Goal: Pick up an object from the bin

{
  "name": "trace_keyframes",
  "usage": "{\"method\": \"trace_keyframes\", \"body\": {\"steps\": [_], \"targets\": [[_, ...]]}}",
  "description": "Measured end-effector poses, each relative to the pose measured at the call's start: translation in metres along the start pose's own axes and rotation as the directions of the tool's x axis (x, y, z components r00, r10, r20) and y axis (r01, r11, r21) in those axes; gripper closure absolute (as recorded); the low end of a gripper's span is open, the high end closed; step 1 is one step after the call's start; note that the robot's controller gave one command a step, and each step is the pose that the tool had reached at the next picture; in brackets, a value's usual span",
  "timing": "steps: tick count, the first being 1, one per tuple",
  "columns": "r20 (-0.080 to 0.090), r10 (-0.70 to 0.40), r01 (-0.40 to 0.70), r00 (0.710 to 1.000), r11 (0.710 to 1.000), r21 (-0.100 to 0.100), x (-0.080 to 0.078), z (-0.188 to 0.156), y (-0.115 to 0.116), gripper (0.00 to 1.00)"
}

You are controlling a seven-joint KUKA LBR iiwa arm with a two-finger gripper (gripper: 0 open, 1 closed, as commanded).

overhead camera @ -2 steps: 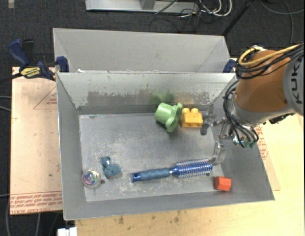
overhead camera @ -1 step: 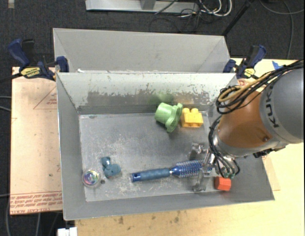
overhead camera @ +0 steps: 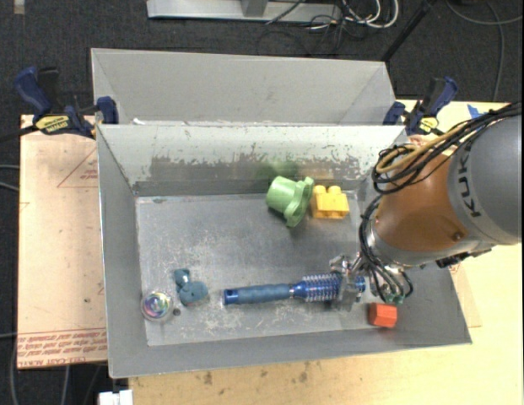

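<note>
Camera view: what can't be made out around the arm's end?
Gripper: camera view, largely hidden under the arm's orange cover and cables.
Blue brush: bristle end runs under the gripper; whether it is held is unclear.
Orange block: top edge covered by cables.

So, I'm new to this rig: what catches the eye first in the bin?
The gripper is down at the front right, at the bristle end of a long blue brush lying along the front wall. A green cup and a yellow block sit together at the back.
</note>
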State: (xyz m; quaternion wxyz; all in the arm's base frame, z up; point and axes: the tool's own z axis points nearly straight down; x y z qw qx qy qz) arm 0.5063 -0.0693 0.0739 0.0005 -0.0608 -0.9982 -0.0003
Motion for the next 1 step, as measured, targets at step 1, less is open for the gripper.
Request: {"method": "trace_keyframes", "body": {"steps": [1], "targets": [[0.011,0.022,-0.022,1.000,1.000,0.000,-0.0144,-0.1522,-0.0043,1.00]]}}
